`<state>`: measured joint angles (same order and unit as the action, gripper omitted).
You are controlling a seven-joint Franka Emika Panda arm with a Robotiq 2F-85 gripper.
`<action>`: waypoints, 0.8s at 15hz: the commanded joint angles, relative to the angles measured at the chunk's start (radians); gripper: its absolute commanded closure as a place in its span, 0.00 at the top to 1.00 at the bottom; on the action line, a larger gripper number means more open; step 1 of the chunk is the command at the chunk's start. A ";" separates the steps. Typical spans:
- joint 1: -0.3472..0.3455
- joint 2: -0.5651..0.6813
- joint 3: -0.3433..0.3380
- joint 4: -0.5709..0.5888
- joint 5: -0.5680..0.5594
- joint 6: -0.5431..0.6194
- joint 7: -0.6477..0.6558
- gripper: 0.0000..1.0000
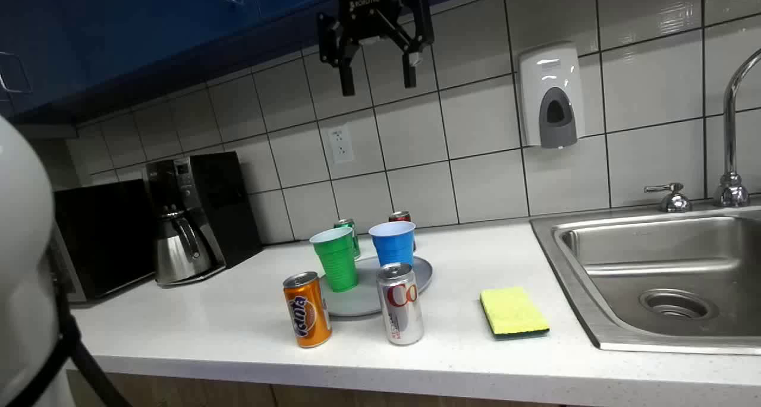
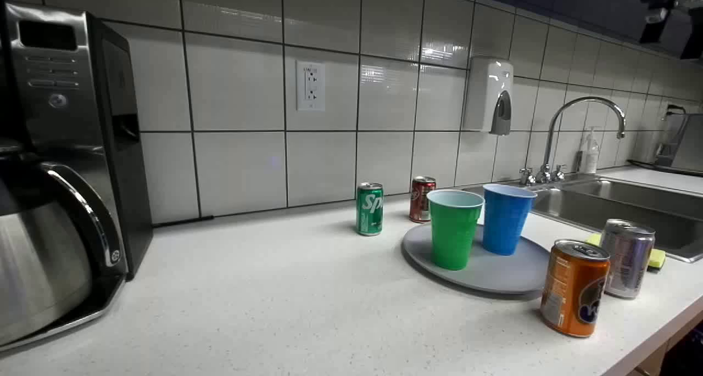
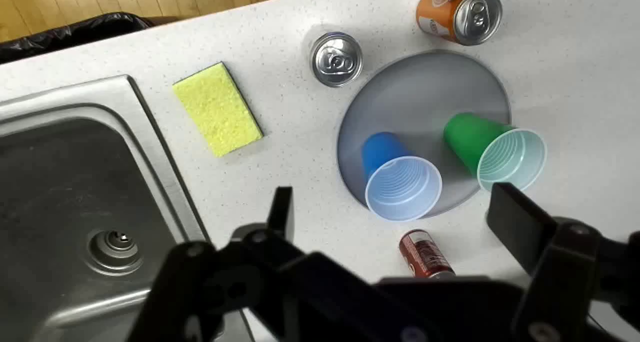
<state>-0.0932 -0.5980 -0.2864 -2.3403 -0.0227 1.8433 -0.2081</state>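
Well below the gripper (image 1: 379, 85), whose fingers are spread wide apart, a blue cup (image 2: 506, 219) and a green cup (image 2: 455, 230) stand on a round grey plate (image 2: 489, 277) on the counter (image 2: 274, 282). Both cups are upright, long axes vertical, mouths opening up toward the gripper; each tapers from a wide, pale rim to a narrower base, and ringed ridges line the insides in the wrist view. Their sides look like thin plastic, though that is hard to judge here. The plate beneath them is a smooth, matte disc. Also below the gripper, an orange can (image 2: 574, 288) and a silver can (image 1: 400, 305), printed metal cylinders, stand upright near the plate, while a red can (image 2: 422, 199) stands across the plate from them, partly covered by the gripper's body in the wrist view. A green can (image 2: 369, 208) stands near the tiled wall (image 2: 241, 167). Off to one side beneath the gripper, a flat yellow sponge (image 3: 218, 110) with a porous top lies near the steel sink (image 3: 100, 93).
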 commanded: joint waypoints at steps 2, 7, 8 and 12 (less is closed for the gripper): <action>-0.022 0.004 0.016 0.001 0.011 -0.001 -0.010 1.00; -0.024 0.010 0.025 -0.014 -0.004 0.059 -0.007 1.00; -0.026 0.014 0.028 -0.021 -0.010 0.091 -0.005 1.00; -0.025 0.044 0.029 -0.051 -0.008 0.195 -0.002 1.00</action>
<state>-0.0935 -0.5758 -0.2819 -2.3702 -0.0256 1.9719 -0.2081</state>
